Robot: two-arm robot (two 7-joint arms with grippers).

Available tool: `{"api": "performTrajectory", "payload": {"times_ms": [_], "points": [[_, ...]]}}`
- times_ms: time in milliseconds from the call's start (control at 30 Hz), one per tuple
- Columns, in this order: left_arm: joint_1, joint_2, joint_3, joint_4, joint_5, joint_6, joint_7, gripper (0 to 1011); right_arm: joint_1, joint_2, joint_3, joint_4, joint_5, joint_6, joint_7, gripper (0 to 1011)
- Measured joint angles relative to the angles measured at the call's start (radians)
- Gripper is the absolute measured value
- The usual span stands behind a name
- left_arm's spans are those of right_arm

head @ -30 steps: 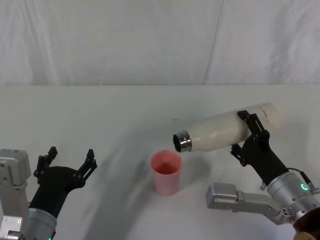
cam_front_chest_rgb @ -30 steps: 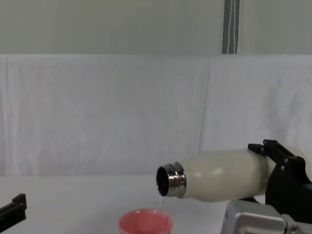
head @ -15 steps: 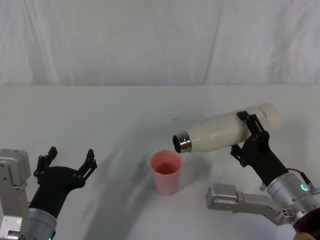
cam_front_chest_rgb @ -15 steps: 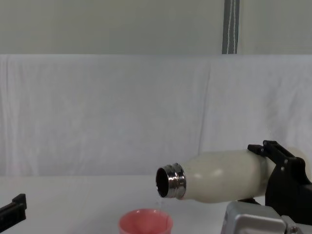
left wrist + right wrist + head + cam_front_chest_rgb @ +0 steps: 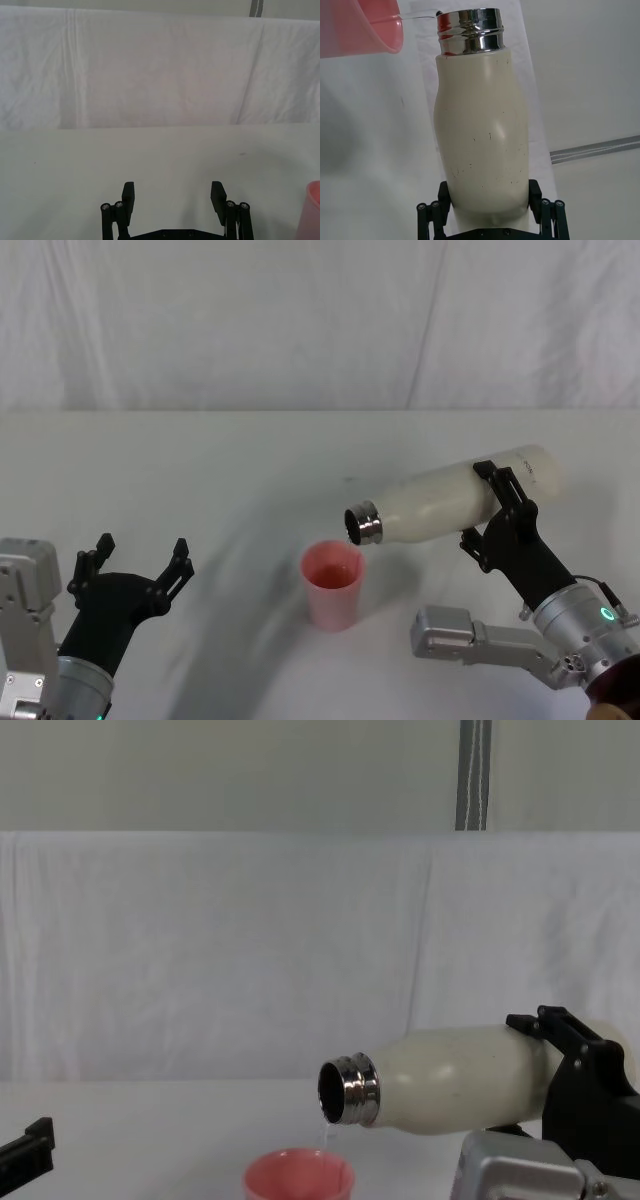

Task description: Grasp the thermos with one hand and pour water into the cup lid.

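R gripper [image 5: 497,508] is clamping thermos [image 5: 450,502], tipping its neck over cup [image 5: 333,584] lid, thin water stream falling in. L gripper [image 5: 137,560] is hanging open, idle nr table [image 5: 200,470] front.

Right claw [image 5: 497,505] clamped, raised; left claw [image 5: 135,562] spread, parked

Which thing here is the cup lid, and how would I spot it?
Start at the white table and find the cream thermos held tipped in the right gripper. Just below its steel mouth stands the cup lid. It is the small, pink, open-topped thing.
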Motion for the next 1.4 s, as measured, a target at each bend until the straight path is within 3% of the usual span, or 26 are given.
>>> {"api": "performTrajectory", "payload": {"times_ms": [1400], "points": [[0.000,0.000,0.000,0.000,0.000,0.000,0.000,1001,0.000,0.000,-0.001,0.005,0.001,-0.002,0.000,961]]}}
